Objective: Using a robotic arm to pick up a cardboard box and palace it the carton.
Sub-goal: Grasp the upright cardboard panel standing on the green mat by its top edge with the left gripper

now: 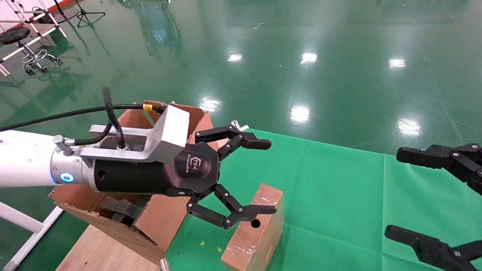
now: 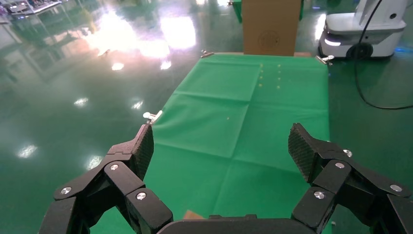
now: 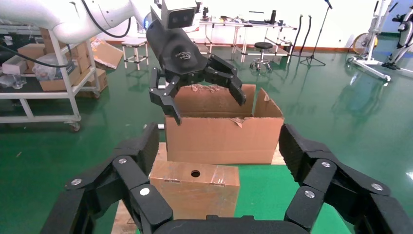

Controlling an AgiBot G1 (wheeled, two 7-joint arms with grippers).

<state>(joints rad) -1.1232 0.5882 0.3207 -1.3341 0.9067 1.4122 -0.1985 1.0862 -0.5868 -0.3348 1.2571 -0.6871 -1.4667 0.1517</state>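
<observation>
The small taped cardboard box point(image 1: 256, 229) stands on edge on the green cloth, a round hole in its upper face; it also shows in the right wrist view point(image 3: 195, 192). The large torn-edged carton point(image 1: 162, 222) stands just left of it, with black foam point(image 1: 120, 209) inside. My white left arm reaches over the carton. Its gripper point(image 1: 266, 176) is open and empty, hovering above the small box without touching it. In the left wrist view this gripper point(image 2: 222, 151) looks out over the cloth. My right gripper point(image 1: 397, 192) is open and empty at the right edge.
The carton point(image 3: 219, 136) sits on a wooden board point(image 1: 98, 252). The green cloth point(image 1: 339, 188) is clipped at its far edge point(image 1: 239, 125). A tall cardboard box point(image 2: 271, 27) and a white robot base point(image 2: 363, 29) stand beyond the cloth's far end.
</observation>
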